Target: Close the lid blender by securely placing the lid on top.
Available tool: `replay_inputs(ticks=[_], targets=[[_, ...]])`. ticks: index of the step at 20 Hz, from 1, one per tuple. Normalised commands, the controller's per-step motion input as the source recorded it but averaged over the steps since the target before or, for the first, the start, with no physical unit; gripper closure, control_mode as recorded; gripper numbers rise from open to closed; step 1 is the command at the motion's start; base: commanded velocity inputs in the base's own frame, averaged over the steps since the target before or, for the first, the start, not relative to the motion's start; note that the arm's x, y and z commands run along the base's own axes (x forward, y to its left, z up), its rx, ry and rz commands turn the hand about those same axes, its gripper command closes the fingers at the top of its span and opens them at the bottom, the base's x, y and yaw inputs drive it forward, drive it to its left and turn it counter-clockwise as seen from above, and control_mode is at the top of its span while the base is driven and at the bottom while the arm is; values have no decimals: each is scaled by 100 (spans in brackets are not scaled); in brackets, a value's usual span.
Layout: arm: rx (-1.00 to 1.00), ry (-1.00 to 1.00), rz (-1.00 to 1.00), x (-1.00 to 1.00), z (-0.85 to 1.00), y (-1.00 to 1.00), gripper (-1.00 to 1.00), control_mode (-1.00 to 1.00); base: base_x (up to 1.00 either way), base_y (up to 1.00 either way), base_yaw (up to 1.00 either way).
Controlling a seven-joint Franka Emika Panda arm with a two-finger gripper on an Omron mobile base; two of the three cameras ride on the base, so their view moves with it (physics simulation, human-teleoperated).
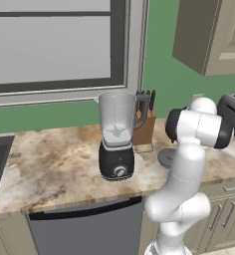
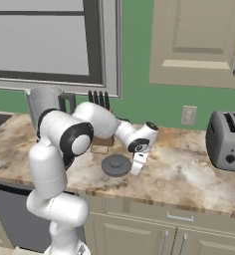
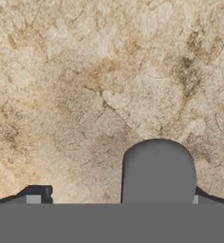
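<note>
We saw the claw (image 2: 136,169) pointing straight down at the marble counter (image 2: 189,174), hanging low over it at the end of the white arm (image 2: 97,121). Whether its fingers were spread or pinched together we could not tell: from the right base camera they were too small to read, and in the hand camera a rounded grey shape (image 3: 158,171) rose at the bottom of the frame over bare mottled stone, with a dark finger tip (image 3: 36,193) at the lower left. We took that grey shape for a part of the claw itself, though we could not be sure.

Just beside the claw, on the side toward the blender, lay the lid (image 2: 116,165), a dark grey disc with a raised knob in the middle, flat on the counter. From the right base camera the claw's tip stood at the lid's edge, and we could not tell whether it touched. In the left base camera, part of the lid (image 1: 165,158) peeked out from behind the arm.

Farther off on that same side, behind the lid, stood the wooden knife block (image 1: 145,125) with its dark handles. Beyond it was the blender (image 1: 117,135), upright on its black base, the clear jar open at the top, its handle turned toward the knife block.

Well apart from the claw on the other side sat the toaster (image 2: 227,140), against the green wall (image 2: 139,102).
</note>
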Motion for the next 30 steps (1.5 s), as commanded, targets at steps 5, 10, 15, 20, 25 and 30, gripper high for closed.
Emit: replay_inputs(ticks=[5,10,15,20,25,30], targets=[[-2,0,0,0,-1,7,-100,-100,0,0,0],[-7,0,-3,-2,-6,24,100,-100,0,0,0],[-1,0,-6,0,0,8,100,-100,0,0,0],[0,-2,-9,-20,14,0,100,-100,0,0,0],[0,-10,-10,-59,83,0,100,-100,0,0,0],[0,-11,-13,-64,91,6,100,-100,0,0,0]])
